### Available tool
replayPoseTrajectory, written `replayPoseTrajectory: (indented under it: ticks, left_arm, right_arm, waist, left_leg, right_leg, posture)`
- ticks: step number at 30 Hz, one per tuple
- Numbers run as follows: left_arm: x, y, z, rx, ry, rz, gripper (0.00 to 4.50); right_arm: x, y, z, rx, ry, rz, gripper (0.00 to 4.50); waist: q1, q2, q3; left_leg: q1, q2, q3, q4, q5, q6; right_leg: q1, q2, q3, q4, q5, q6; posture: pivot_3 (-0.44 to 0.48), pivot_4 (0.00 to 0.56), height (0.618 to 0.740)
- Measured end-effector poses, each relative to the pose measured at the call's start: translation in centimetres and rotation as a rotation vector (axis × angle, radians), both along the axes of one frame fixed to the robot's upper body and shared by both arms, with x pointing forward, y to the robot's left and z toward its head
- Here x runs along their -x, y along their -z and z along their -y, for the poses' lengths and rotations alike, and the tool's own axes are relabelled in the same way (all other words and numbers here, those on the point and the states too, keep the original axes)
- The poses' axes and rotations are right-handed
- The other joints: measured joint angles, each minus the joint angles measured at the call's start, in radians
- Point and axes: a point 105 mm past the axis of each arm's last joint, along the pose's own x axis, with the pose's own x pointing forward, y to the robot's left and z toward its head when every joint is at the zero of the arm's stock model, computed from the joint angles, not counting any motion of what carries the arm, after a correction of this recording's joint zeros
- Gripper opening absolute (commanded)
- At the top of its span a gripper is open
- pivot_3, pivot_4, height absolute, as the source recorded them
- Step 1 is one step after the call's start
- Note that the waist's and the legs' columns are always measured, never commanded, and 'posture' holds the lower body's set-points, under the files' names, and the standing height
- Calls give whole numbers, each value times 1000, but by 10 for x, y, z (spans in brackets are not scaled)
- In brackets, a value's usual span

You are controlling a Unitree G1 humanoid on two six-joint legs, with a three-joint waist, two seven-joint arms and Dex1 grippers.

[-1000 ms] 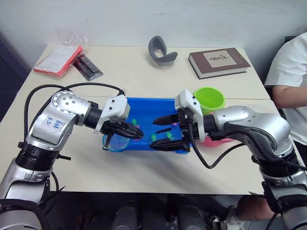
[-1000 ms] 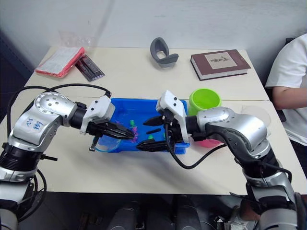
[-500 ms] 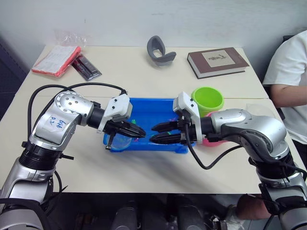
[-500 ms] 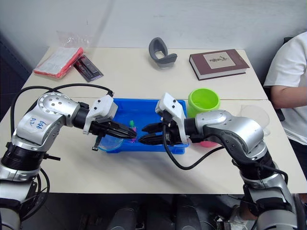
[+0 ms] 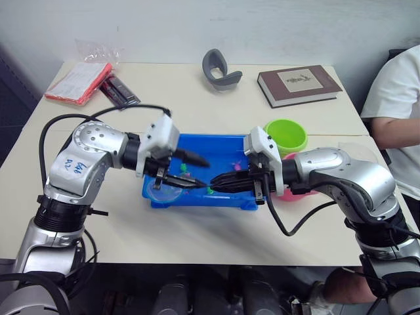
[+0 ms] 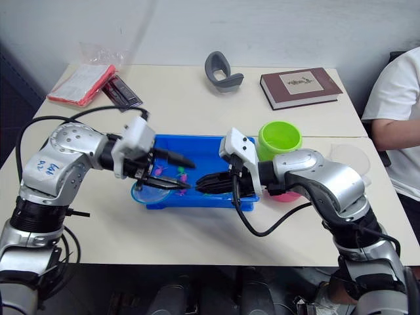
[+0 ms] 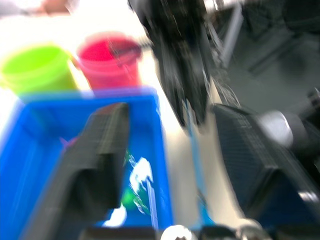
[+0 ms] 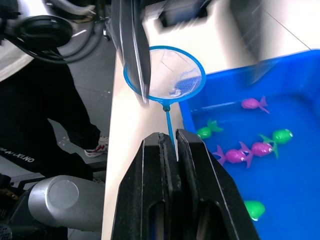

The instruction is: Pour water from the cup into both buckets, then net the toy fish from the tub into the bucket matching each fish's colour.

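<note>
Tub [image 6: 197,198]: blue, holding water and pink and green fish [image 8: 235,154]. Right gripper [image 8: 170,150] clamps the net [image 8: 167,77] handle, hoop over the tub's corner. Left gripper [image 6: 174,172] spread open above the tub. Green bucket [image 6: 279,139], pink bucket [image 7: 111,57] just beside the tub.

Cream table [image 5: 197,105] against a plain pale wall [image 5: 216,23], seam running across the tabletop on the right. At the far edge: brown hardcover book [image 5: 299,84], grey curved plastic piece [image 5: 220,69], red-covered booklet [image 5: 79,81] with a dark flat pack [image 5: 119,92] beside it, crumpled clear plastic [image 5: 98,49] behind. Person in white shirt [image 5: 397,98] seated at the right edge. Dark floor under the table.
</note>
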Motion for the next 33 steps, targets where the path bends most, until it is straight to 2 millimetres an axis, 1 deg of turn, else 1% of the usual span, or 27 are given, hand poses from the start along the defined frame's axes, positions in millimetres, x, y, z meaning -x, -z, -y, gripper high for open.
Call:
replayPoseTrajectory:
  ticks: [1,3,5,7,8,10,13,14,15,16,18,19,21,23,24,27,33]
  left_arm:
    - [0,-12,-5,50,-10,19,4438]
    - [2,-30,-20,117,-31,48,4438]
    - [-1,-37,-39,138,-89,45,4438]
    - [-11,-36,-74,137,-221,28,4438]
    - [-13,-34,-87,131,-270,26,4438]
    - [-18,-22,-120,103,-395,12,4438]
    - [-17,13,-164,15,-547,-37,4438]
    - [-15,28,-173,-10,-576,-66,4438]
    - [-13,37,-178,-27,-589,-79,4438]
    - [-8,51,-184,-50,-602,-104,4438]
    - [-2,70,-187,-67,-610,-147,4438]
    - [1,77,-188,-73,-614,-160,4438]
    - [5,86,-181,-86,-593,-173,4438]
    - [6,88,-174,-88,-579,-170,4438]
    - [6,87,-171,-85,-580,-166,4438]
    - [3,83,-162,-72,-580,-136,4438]
    - [-1,77,-160,-52,-606,-91,4438]
  right_arm:
    - [1,-1,1,-4,-3,7,0]
    - [0,-2,9,0,22,16,0]
    - [-3,-2,22,11,80,12,0]
    - [-6,-4,39,15,162,3,0]
    - [-7,-4,45,14,195,-1,0]
    - [-9,-3,57,3,272,-29,0]
    - [-13,1,69,-13,388,-110,0]
    - [-15,0,72,-23,427,-129,0]
    - [-17,1,74,-24,456,-148,0]
    - [-18,4,77,0,493,-176,0]
    - [-20,11,80,38,535,-218,0]
    - [-20,13,77,36,541,-249,0]
    - [-25,14,68,-7,546,-332,0]
    - [-28,18,61,-5,551,-388,0]
    - [-29,21,57,-7,553,-424,0]
    - [-34,28,49,-16,573,-489,0]
    - [-45,40,61,42,700,-504,0]
  waist:
    - [0,0,0]
    - [-3,0,0]
    - [-3,0,0]
    - [-4,0,0]
    - [-4,0,0]
    - [-4,0,0]
    - [-3,0,0]
    - [-3,0,0]
    - [-3,0,0]
    - [-4,0,0]
    - [0,0,0]
    - [0,-1,-1]
    - [-3,-2,-1]
    - [-3,-2,-1]
    - [-4,-2,-1]
    - [-5,-1,-1]
    - [-6,-1,-1]
  left_leg:
    - [0,0,0,0,0,0]
    - [1,0,1,0,0,0]
    - [1,0,1,0,0,0]
    - [2,0,1,-1,0,0]
    - [2,0,1,-1,0,0]
    - [2,0,2,-1,0,-1]
    - [2,0,2,-1,0,0]
    - [2,0,2,-1,-1,0]
    - [2,0,2,-1,-1,0]
    - [2,1,2,-1,-1,0]
    - [1,1,1,-1,-1,0]
    - [1,1,0,-1,-1,0]
    - [1,1,1,-1,-1,0]
    - [1,1,1,-1,-1,0]
    - [1,1,1,-1,-1,0]
    - [1,0,1,-2,-1,0]
    - [1,-1,3,-2,-1,1]
  right_leg:
    - [0,0,0,0,0,0]
    - [0,0,0,0,0,0]
    - [0,0,0,0,0,0]
    - [0,0,0,1,0,0]
    - [0,0,0,0,0,0]
    - [0,0,0,0,0,0]
    - [0,0,0,0,0,0]
    - [0,-1,0,0,0,0]
    - [0,-1,0,0,0,-1]
    - [0,-1,1,0,0,-1]
    - [0,-2,1,-1,0,-1]
    - [0,-3,2,-1,0,-1]
    - [0,-4,5,-1,1,-2]
    - [0,-5,6,-1,1,-2]
    - [-1,-8,6,0,1,-2]
    - [-1,-9,5,0,1,-2]
    - [-1,-4,2,0,2,-2]
  posture:
    - [0,150,740]
    - [0,150,740]
    - [0,150,740]
    - [0,150,740]
    - [0,150,740]
    - [0,150,740]
    - [0,150,740]
    - [0,150,740]
    - [0,150,740]
    - [0,150,740]
    - [0,150,740]
    - [0,150,740]
    - [0,150,740]
    - [0,150,740]
    - [0,150,740]
    - [0,150,740]
    - [0,150,740]
